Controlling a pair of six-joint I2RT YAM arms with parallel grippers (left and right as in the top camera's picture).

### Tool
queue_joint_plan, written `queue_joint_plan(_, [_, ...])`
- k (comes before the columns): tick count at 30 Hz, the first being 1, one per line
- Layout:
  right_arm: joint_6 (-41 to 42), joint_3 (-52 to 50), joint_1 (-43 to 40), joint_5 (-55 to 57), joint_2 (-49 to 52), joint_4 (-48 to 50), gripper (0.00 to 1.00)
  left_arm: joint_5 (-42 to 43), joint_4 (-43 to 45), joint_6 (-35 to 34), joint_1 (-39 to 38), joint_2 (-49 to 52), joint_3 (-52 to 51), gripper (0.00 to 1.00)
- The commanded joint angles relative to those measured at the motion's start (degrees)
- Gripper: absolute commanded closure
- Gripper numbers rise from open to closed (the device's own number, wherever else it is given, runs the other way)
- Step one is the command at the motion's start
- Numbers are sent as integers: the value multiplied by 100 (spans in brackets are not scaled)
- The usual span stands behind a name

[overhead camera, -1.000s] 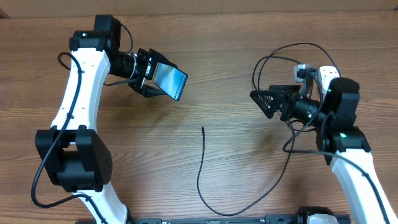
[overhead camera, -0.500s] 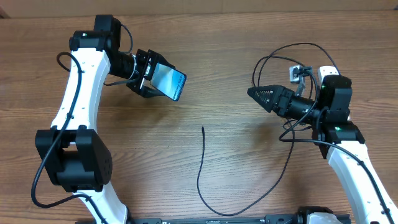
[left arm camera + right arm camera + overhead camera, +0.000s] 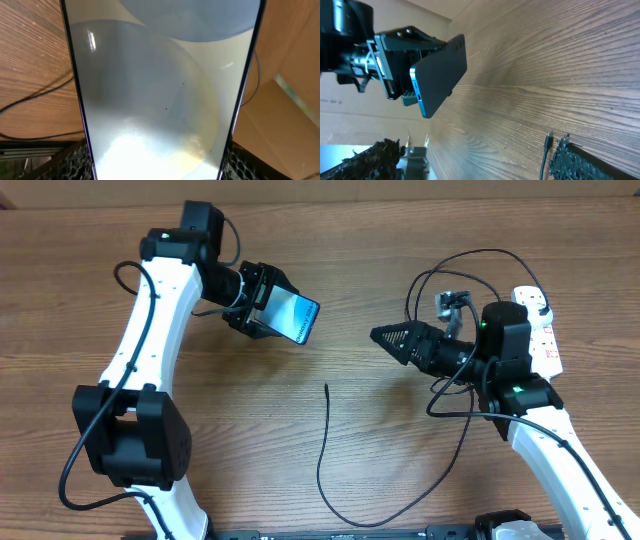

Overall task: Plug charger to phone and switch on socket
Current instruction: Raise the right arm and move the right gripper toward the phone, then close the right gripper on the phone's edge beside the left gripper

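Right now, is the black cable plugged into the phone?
No, the cable lies loose on the table, away from the phone in the left gripper.

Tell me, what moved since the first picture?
The left tool, carrying the phone, swung toward the middle of the table. The right tool, open and empty, slid left toward the phone. Nothing was grabbed or dropped. The charger lying loose on the table and the socket stayed put.

The left end effector (image 3: pixel 262 302) clamps the phone (image 3: pixel 293 316); the right end effector (image 3: pixel 385 337) has its jaws spread.
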Motion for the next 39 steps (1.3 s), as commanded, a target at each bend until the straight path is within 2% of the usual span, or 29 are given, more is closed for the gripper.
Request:
queue_joint_plan(1, [44,155,149,376,17,33,0,-111,76,-538,-234,-197,125,96])
queue_joint_plan(6, [44,155,289,599,20,11,0,-157,358,-953,-588,-197,125,96])
queue_joint_plan(16, [44,155,293,599,20,-101,0,-822,699,-1943,-1325,-197,125,96])
queue_joint_plan(29, [42,155,293,706,210,-138,0,-962,1034,-2704,-1937,-197,125,96])
queue_joint_plan(39, [15,155,293,699,533,-138,0,-994,1047,-2863,-2177,-197,125,96])
